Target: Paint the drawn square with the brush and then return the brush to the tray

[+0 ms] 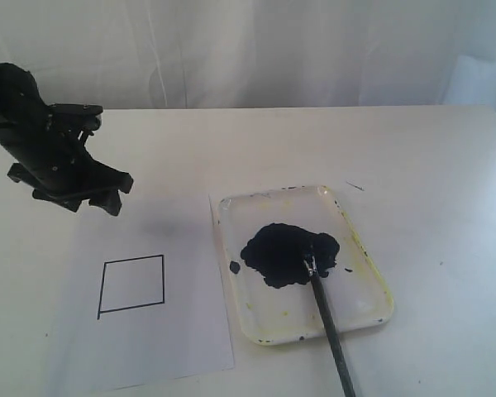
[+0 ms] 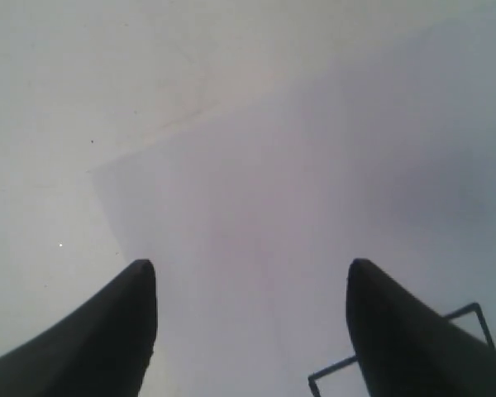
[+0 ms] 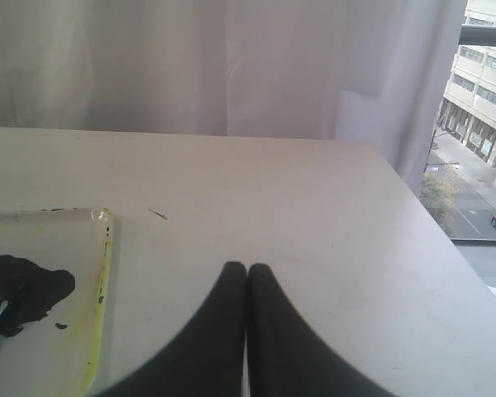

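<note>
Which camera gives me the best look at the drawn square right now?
The exterior view: the whole drawn square shows there, all four sides, inside blank. The left wrist view catches only one edge and the ends of two others, partly behind a finger of the left gripper. The right wrist view does not show it.

There's the thin black-outlined square (image 1: 132, 285), blank white inside; shallow white plastic tray (image 1: 351, 294), yellowish stains, blue-black paint blob (image 1: 281, 252); long dark-handled paintbrush (image 1: 331, 327), silver ferrule (image 1: 310, 266).
</note>
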Motion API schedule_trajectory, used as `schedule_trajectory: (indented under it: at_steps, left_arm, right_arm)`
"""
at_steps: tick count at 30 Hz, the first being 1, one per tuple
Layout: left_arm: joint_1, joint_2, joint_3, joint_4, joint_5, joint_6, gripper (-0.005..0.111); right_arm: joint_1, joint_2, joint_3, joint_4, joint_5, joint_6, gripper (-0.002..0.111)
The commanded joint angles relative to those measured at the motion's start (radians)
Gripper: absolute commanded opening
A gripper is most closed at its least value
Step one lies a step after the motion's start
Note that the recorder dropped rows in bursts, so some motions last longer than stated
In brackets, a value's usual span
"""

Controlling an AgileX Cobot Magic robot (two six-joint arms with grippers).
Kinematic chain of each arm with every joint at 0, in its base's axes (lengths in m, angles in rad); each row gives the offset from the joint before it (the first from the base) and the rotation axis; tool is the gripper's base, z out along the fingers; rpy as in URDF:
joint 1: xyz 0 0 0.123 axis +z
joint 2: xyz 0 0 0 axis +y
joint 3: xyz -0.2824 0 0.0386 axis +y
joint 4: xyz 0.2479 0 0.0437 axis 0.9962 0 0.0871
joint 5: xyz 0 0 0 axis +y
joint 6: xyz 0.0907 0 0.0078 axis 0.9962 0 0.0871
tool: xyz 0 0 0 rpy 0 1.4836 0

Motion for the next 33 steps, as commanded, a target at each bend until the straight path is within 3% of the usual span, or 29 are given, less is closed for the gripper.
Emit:
schedule_trajectory:
  at_steps: [1, 3, 8, 11, 33]
  left_arm:
    - [-0.011, 0.016, -0.003, 0.002, -0.031, -0.034, 0.068]
    - [-0.015, 0.016, -0.003, 0.041, -0.039, -0.045, 0.068]
    - [-0.024, 0.016, -0.005, 0.236, -0.034, -0.365, 0.068]
    - [-0.024, 0.016, -0.005, 0.249, -0.034, -0.434, 0.068]
    - [-0.033, 0.097, -0.003, 0.228, -0.148, -0.456, 0.068]
  right_arm:
    - [0.003, -0.004, 0.005, 0.003, 0.0, 0.003, 0.0]
    - [0.003, -0.004, 0.005, 0.003, 0.0, 0.003, 0.0]
    - [0.003, -0.004, 0.005, 0.003, 0.0, 0.003, 0.0]
    - [0.003, -0.004, 0.005, 0.003, 0.0, 0.003, 0.0]
    - [0.003, -0.004, 0.005, 0.005, 0.0, 0.003, 0.0]
